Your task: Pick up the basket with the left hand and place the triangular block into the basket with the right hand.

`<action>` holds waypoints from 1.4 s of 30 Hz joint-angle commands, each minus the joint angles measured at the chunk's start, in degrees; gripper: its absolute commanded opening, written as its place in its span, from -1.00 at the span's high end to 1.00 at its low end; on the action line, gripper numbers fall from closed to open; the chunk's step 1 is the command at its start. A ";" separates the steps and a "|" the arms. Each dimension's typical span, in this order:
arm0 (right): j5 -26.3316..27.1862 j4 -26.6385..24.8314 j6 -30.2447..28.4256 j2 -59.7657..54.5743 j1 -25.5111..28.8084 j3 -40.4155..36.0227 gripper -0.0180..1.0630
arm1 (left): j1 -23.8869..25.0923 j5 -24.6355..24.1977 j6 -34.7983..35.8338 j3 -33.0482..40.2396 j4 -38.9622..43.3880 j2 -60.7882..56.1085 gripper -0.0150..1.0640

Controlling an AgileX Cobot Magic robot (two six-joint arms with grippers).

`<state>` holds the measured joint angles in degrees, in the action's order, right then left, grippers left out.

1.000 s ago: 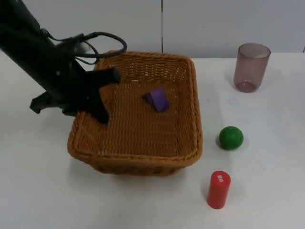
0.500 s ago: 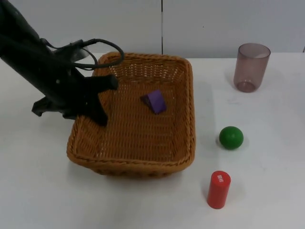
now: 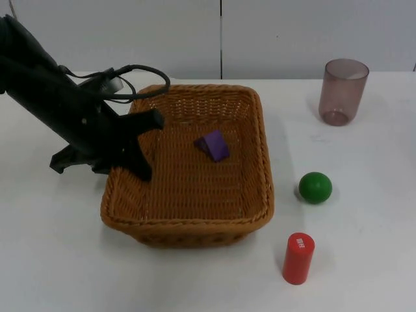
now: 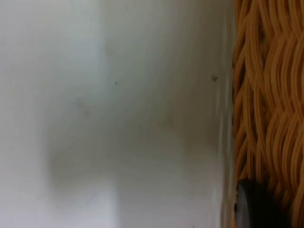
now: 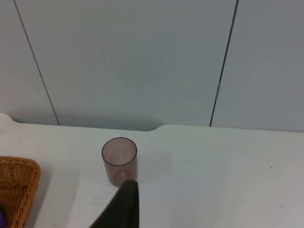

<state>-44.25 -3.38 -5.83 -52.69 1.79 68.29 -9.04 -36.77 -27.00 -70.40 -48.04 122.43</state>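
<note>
**Basket in the left pincer's grip, block already inside**

Take the basket (image 3: 188,172) as the landmark. The left pincer (image 3: 146,146) is clamped on its left rim, one finger (image 3: 151,119) reaching over the inside of the wall and the other (image 3: 138,164) lower along the same side. In the left wrist view the woven wall (image 4: 266,109) runs close along a black fingertip (image 4: 256,206), with bare white surface (image 4: 118,118) beside it. The purple triangular block (image 3: 214,144) lies on the basket's floor, toward the far wall and a little right of centre. I judge that placing is done and what is left is handling the basket itself.

To do this well, I would keep the grip firm and the basket level. It is held at one side only, so the far-right side will want to sag, and a tilt would send the block sliding toward that wall. Any move should be slow and straight, without twisting at the wrist.

Right of the basket and apart from it sit a green ball (image 3: 315,187), a red cylinder (image 3: 298,258) nearer the front, and a tinted cup (image 3: 342,91) toward the back. The ball is nearest and would roll if the basket swung that way.

The right pincer (image 5: 124,204) waits off to the right, beyond the cup (image 5: 119,159). I cannot tell whether its fingers are apart or together.
</note>
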 commanded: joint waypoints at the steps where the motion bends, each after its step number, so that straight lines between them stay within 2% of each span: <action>1: -0.14 0.21 -0.64 0.29 0.36 -0.03 -0.97 | 0.02 -0.44 -0.40 -0.09 -1.80 -0.50 0.97; 5: -0.14 0.21 -0.64 0.29 0.36 -0.03 -0.97 | -0.19 -0.28 0.80 -0.09 -0.58 -0.50 0.94; 6: -0.14 0.21 -0.89 0.29 0.36 -0.03 -0.97 | -0.19 -0.15 2.28 -0.09 0.54 -0.50 0.86; 8: -0.14 0.21 -1.01 0.29 0.36 -0.03 -0.97 | -0.19 -0.03 3.50 -0.09 1.89 -0.50 0.53; 9: -0.14 0.21 -1.01 0.29 0.36 -0.03 -0.97 | -0.19 -0.03 3.50 -0.09 1.89 -0.50 0.53; 12: -0.14 0.21 -1.12 0.29 0.36 -0.03 -0.97 | -0.19 -0.98 3.50 -0.09 2.01 -0.50 -0.20; 13: -0.14 0.21 -1.12 0.29 0.36 -0.03 -0.97 | -0.19 -1.77 3.50 -0.09 2.01 -0.50 -0.53; 14: -0.14 0.21 -1.12 0.29 0.36 -0.03 -0.97 | -0.19 -1.77 3.50 -0.09 2.01 -0.50 -0.53; 15: -0.14 0.21 -1.12 0.29 0.36 -0.03 -0.97 | -0.19 -2.57 3.50 -0.09 2.01 -0.50 -0.85; 16: -0.14 0.21 -1.12 0.29 0.36 -0.03 -0.97 | -0.19 -3.10 3.37 -0.09 2.01 -0.72 -0.97; 24: -0.14 0.21 -1.12 0.29 0.36 -0.03 -0.97 | -0.19 -3.02 3.98 -0.09 3.96 -3.60 -0.97; 27: -0.14 0.21 -1.24 0.29 0.36 -0.03 -0.97 | -0.19 -3.38 8.42 -0.09 11.36 -6.46 -0.97; 28: -0.14 0.21 -1.24 0.29 0.36 -0.03 -0.97 | -0.19 -3.38 8.42 -0.09 11.36 -6.46 -0.97; 31: -0.29 0.21 -1.24 0.29 0.36 -0.03 -0.97 | -0.19 -5.15 12.37 0.02 20.93 -10.98 -0.97; 34: -0.40 0.21 -1.24 0.29 0.36 -0.03 -0.97 | -0.19 -3.76 12.55 2.03 23.89 -15.41 -0.97; 38: -0.76 0.07 -1.24 0.29 0.36 -0.03 -0.97 | -0.19 5.32 12.55 10.90 25.97 -28.45 -0.97; 39: -0.76 0.07 -1.24 0.29 0.36 -0.03 -0.97 | -0.19 5.32 12.55 10.90 25.97 -28.45 -0.97; 42: -0.87 0.07 -1.24 0.29 0.36 -0.03 -0.97 | -0.19 12.42 12.55 16.13 26.82 -39.51 -0.97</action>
<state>-45.22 -3.38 -6.62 -52.69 1.79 68.29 -9.04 -28.30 -14.81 -56.34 -22.20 88.05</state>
